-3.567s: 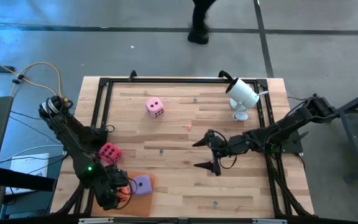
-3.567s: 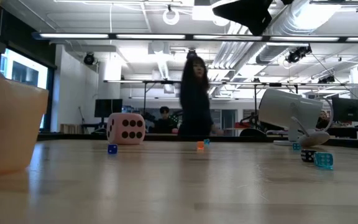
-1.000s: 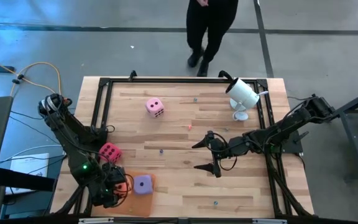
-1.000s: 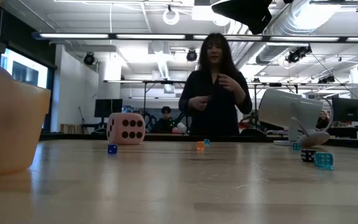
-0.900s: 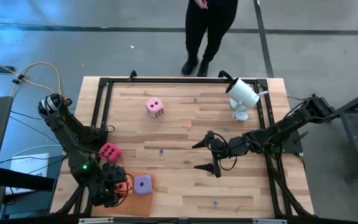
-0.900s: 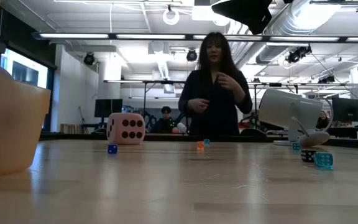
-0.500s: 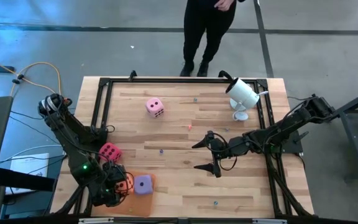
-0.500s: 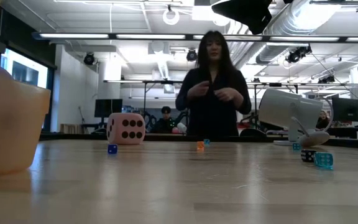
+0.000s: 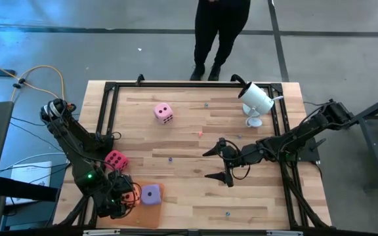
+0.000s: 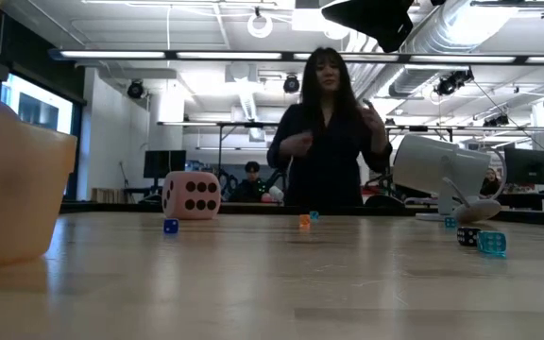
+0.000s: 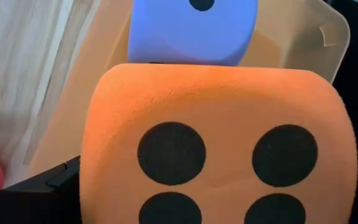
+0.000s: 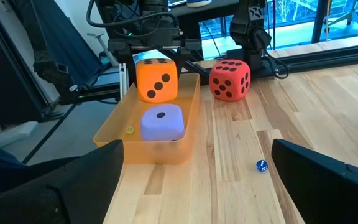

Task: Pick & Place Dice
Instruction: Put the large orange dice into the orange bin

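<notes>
My left gripper [image 9: 125, 196] is at the near left, shut on the orange die [image 12: 157, 79] above the left end of the flat orange tray [image 12: 114, 146]. The purple die [image 12: 162, 122] sits on the tray floor beside it. On the wood just past the tray stands the magenta die [image 9: 115, 160]. The light pink die [image 9: 163, 113] stands toward the far side and also shows in the low view as the pink die [image 10: 191, 195]. My right gripper [image 9: 207, 164] hangs open over the middle of the table, touching nothing. My left gripper pinches the orange die by two opposite side faces [image 11: 95, 174], one finger [image 11: 51, 186] on each. The fingers come slanting steeply down from the table's left. The die hangs level over the tray, above the purple die's height.
A white camera on a stand [image 9: 254, 99] is at the far right. Tiny dice [image 10: 490, 243] lie scattered on the wood. A black frame [image 9: 110, 88] runs round the table. A person [image 9: 218, 33] stands just beyond the far edge. Bare wood lies between the arms.
Both arms and all the dice have kept still. Only the person beyond the far edge has moved their hands.
</notes>
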Robot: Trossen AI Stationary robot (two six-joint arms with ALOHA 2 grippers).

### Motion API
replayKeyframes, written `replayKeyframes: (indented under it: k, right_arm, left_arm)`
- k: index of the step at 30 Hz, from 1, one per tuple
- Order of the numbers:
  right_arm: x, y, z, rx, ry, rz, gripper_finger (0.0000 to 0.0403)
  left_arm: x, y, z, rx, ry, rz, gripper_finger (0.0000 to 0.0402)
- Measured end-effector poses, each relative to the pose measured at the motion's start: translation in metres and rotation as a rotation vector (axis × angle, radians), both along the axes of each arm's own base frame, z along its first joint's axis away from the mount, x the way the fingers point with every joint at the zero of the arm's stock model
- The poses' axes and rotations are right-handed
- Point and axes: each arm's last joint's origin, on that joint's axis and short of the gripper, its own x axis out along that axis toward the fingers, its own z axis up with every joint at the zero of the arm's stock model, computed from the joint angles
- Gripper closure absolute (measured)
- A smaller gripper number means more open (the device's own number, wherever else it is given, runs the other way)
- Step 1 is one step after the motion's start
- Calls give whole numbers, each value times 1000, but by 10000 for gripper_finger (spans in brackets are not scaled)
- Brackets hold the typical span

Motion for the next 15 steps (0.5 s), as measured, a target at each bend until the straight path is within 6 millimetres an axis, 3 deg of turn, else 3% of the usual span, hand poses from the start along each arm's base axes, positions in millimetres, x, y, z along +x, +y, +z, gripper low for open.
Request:
replayKeyframes:
  k: [9, 12, 15]
  right_arm:
    - [2, -4, 2, 38, -22, -16, 4]
    - [1, 2, 5, 50, -41, 30, 4]
    - [4, 12, 7, 70, -130, 81, 4]
  left_arm:
    - [1, -1, 1, 37, -49, -66, 2]
    - [-2, -8, 3, 1, -63, -187, 2]
    - [-5, -10, 3, 21, -87, -201, 2]
